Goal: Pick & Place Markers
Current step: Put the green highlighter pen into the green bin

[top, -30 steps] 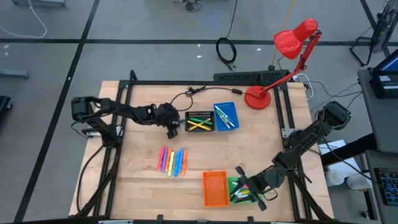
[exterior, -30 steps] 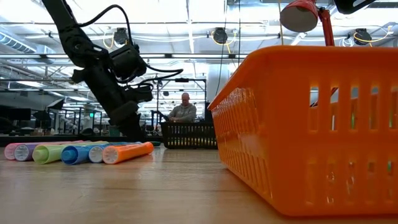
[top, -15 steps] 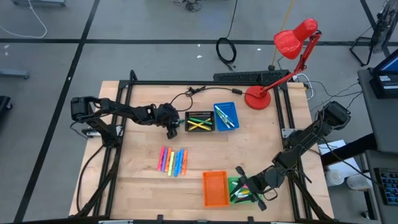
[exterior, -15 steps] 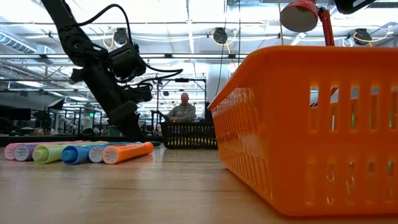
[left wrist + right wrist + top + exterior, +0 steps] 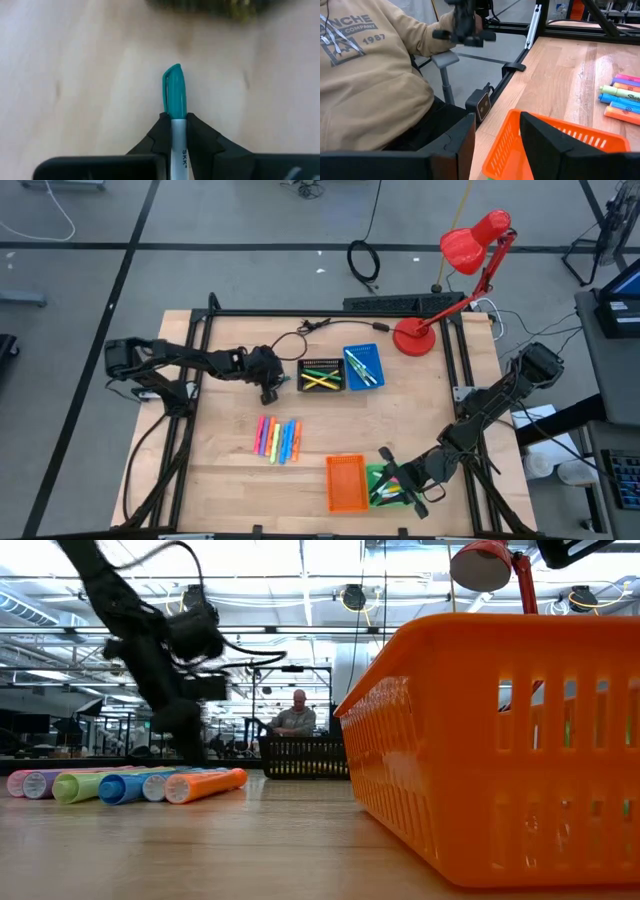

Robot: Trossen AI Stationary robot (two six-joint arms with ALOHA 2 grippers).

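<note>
Markers are being sorted into trays, and the step in hand looks like a carry: the left gripper (image 5: 174, 131) is clamped on a white-bodied marker with a teal cap (image 5: 174, 97), which juts straight out ahead of the fingertips over bare table (image 5: 220, 440). Next, I judge, it must reach a tray; the black tray (image 5: 321, 375) sits just beside the jaws. A loose row of markers (image 5: 277, 439) lies near, on the wood. The right gripper (image 5: 496, 131) waits, fingers parted and holding nothing, above the green tray.
</note>
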